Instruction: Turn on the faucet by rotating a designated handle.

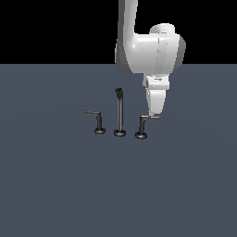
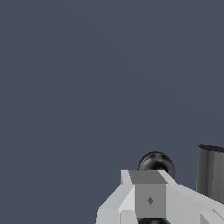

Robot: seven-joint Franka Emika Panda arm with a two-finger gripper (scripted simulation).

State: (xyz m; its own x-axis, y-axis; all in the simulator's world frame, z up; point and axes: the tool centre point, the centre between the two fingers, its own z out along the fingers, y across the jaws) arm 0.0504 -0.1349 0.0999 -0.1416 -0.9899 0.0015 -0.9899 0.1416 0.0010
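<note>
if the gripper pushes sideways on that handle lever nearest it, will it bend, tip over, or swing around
The handle probably swings rather than bends: its lever looks like rigid dark metal. Tipping seems unlikely, given its wider round base on the floor. The thin bar may slip off the gripper.

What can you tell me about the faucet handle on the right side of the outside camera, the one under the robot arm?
The handle is a short dark metal-looking L: an upright post on a round base on the grey floor, its thin lever pointing to the exterior view's right and ending in a pale tip. It stands right of the tall spout. The gripper sits at the lever tip; contact and jaws can't be made out.
</note>
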